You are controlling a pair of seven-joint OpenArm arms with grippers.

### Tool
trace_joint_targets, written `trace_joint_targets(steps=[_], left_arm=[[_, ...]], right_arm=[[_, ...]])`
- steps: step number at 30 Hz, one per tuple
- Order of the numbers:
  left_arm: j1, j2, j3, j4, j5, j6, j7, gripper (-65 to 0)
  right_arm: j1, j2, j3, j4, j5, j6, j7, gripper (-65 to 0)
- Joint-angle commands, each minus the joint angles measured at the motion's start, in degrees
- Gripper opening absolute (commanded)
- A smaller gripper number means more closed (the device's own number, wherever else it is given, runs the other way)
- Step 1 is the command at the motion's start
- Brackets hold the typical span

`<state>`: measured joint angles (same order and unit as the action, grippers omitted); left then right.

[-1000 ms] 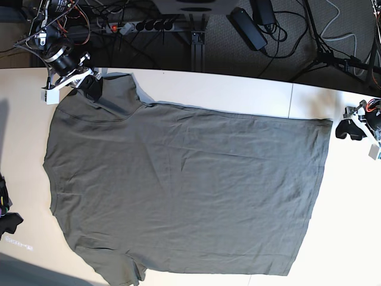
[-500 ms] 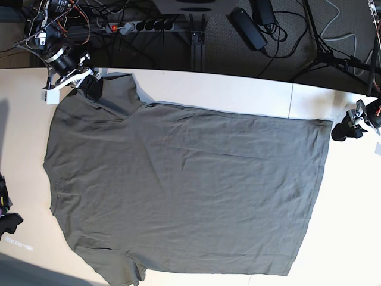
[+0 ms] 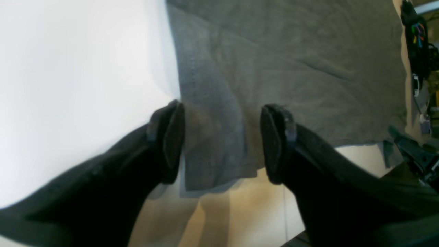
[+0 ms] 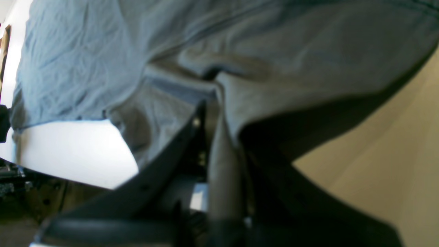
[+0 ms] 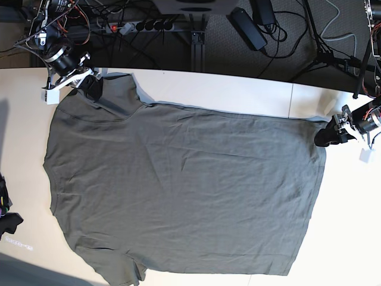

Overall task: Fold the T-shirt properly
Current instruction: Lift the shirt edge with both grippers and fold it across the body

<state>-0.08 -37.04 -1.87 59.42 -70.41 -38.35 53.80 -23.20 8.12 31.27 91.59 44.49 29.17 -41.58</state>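
The dark grey-olive T-shirt (image 5: 184,190) lies spread flat on the table, collar side to the left and hem to the right. My right gripper (image 5: 89,83) is at the far left and is shut on the upper sleeve; in the right wrist view (image 4: 219,130) cloth is pinched between the fingers. My left gripper (image 5: 326,136) is at the upper hem corner. In the left wrist view (image 3: 223,140) it is open, and its fingers (image 3: 169,137) straddle the corner of the T-shirt (image 3: 274,51) lying between them.
The table's far edge (image 5: 238,74) runs just behind the shirt, with a power strip (image 5: 143,26), cables and a stand leg beyond it. A dark object (image 5: 6,214) sits at the left edge. A seam (image 5: 290,101) crosses the table top.
My left gripper has moved left from beside the shirt's right edge onto the upper hem corner. My right gripper and the shirt have not moved.
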Motion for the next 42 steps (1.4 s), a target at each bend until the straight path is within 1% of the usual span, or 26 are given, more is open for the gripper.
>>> trace_joint_targets(steps=[1, 4, 5, 6, 8, 9, 10, 11, 12, 14, 16, 17, 19, 22, 25, 29, 32, 37, 39, 42], left_arm=[[1.0, 0.4, 2.0, -0.5, 6.8, 1.6, 6.0, -25.3], [1.0, 0.4, 3.5, -0.5, 7.8, 1.6, 3.8, -26.1], [1.0, 0.4, 3.7, -0.5, 8.8, 1.6, 2.6, -28.6], [1.0, 0.4, 3.7, -0.5, 9.6, 1.6, 1.2, -33.6], [1.0, 0.3, 3.7, -0.5, 11.4, 1.6, -1.8, -49.8], [1.0, 0.4, 3.7, -0.5, 12.3, 1.6, -3.3, -56.6], [1.0, 0.4, 3.7, -0.5, 13.2, 1.3, -4.8, -61.6], [1.0, 0.4, 3.7, -0.5, 14.8, -0.1, -6.3, -64.8], [1.0, 0.3, 3.7, -0.5, 16.6, -1.7, -7.6, -65.0], [0.9, 0.3, 3.7, -0.5, 18.3, -1.7, -7.9, -65.0], [0.9, 0.3, 3.7, -0.5, 18.3, -1.7, -7.9, -65.0], [0.9, 0.2, 3.7, -0.5, 18.0, -1.7, -7.9, -65.0], [0.9, 0.1, 3.6, -0.5, 15.6, -1.7, -7.7, -65.0], [0.9, 0.0, 2.1, 1.1, 12.5, -1.7, -4.7, -65.0], [1.2, -0.2, -0.4, 5.4, 11.9, -1.7, -0.6, -65.0], [1.3, -2.2, -1.9, 11.3, 6.6, -1.7, 1.5, -65.0], [0.7, -3.3, -1.9, 15.5, 6.1, -1.7, 1.5, -65.0], [-1.6, -3.4, -1.9, 18.2, 6.3, -1.7, 1.3, -65.0], [-2.7, -3.3, -1.9, 18.2, 8.2, -1.7, 0.6, -65.0], [-4.0, -3.3, -1.9, 18.2, 11.0, -1.7, -2.3, -65.0]], right_arm=[[-0.2, 0.7, 0.3, 0.7, 0.1, 5.2, 0.4, -65.0], [-0.2, 0.7, 0.3, 0.7, 0.1, 5.2, 0.4, -65.0], [-0.2, 0.7, 0.3, 0.7, 0.1, 5.2, 0.4, -65.0], [-0.2, 0.7, 0.3, 0.7, 0.0, 5.2, 0.4, -65.0], [-0.2, 0.7, 0.3, 0.7, 0.0, 5.2, 0.4, -65.0], [-0.2, 0.7, 0.3, 0.7, 0.0, 5.2, 0.4, -65.0], [-0.2, 0.7, 0.3, 0.7, 0.0, 5.2, 0.4, -65.0], [-0.2, 0.7, 0.3, 0.7, 0.0, 5.2, 0.4, -65.0], [-0.1, 0.7, 0.3, 0.7, 0.0, 5.2, 0.4, -65.0], [-0.2, 0.7, 0.3, 0.7, 0.0, 5.2, 0.4, -65.0], [-0.2, 0.7, 0.3, 0.7, 0.0, 5.2, 0.4, -65.0], [-0.1, 0.7, 0.3, 0.7, 0.1, 5.2, 0.4, -65.0], [-0.1, 0.8, 0.4, 0.8, 0.3, 5.2, 0.4, -65.0], [-0.2, 1.7, 0.4, 0.8, 3.1, 5.2, -1.4, -65.0], [-0.2, 3.8, 1.4, 1.0, 7.1, 5.2, -3.6, -65.0], [-0.1, 7.0, 4.6, 1.9, 12.6, 5.3, -5.2, -65.0], [0.0, 9.7, 6.2, 3.7, 14.6, 5.4, -6.5, -65.0], [1.8, 14.5, 6.3, 5.7, 16.0, 5.4, -7.4, -65.0], [3.6, 16.1, 6.3, 5.7, 15.9, 5.4, -7.4, -65.0], [7.4, 18.2, 6.1, 5.7, 15.1, 5.4, -7.4, -65.0]])
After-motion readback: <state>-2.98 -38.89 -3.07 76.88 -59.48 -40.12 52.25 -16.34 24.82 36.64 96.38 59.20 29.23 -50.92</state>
